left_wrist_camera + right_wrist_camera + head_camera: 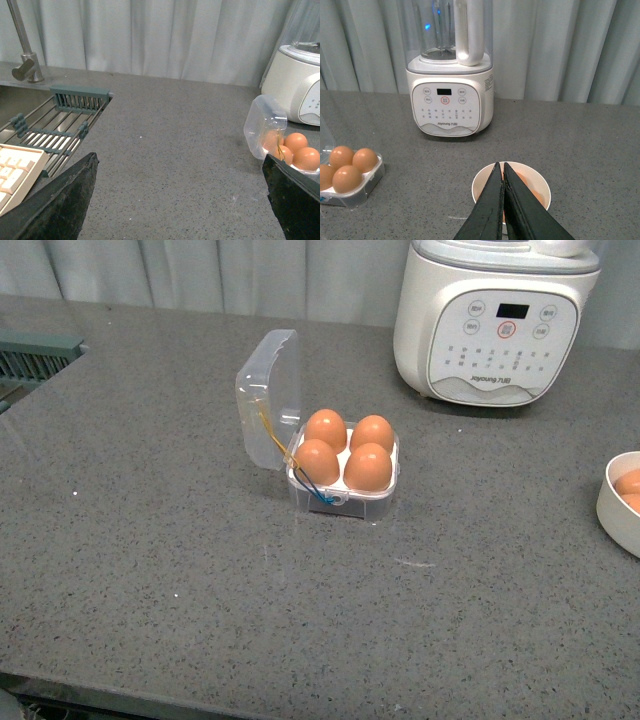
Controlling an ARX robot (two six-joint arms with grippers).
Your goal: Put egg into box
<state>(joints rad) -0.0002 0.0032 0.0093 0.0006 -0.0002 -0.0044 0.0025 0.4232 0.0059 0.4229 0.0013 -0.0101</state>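
Observation:
The clear box (343, 480) stands open in the middle of the counter, its lid (268, 390) tilted up at its left. All its cells hold orange-brown eggs (368, 467). The box also shows in the left wrist view (295, 152) and in the right wrist view (350, 177). My left gripper (180, 170) is open and empty above bare counter, left of the box. My right gripper (501, 167) is shut and empty, above a round white bowl (532, 175) that holds more eggs. Neither gripper shows in the front view.
A big white cooker (495, 320) stands at the back right, behind the box. The white bowl (618, 502) sits at the right edge. A sink with a green rack (80, 97) and a tap (25, 65) lies at the far left.

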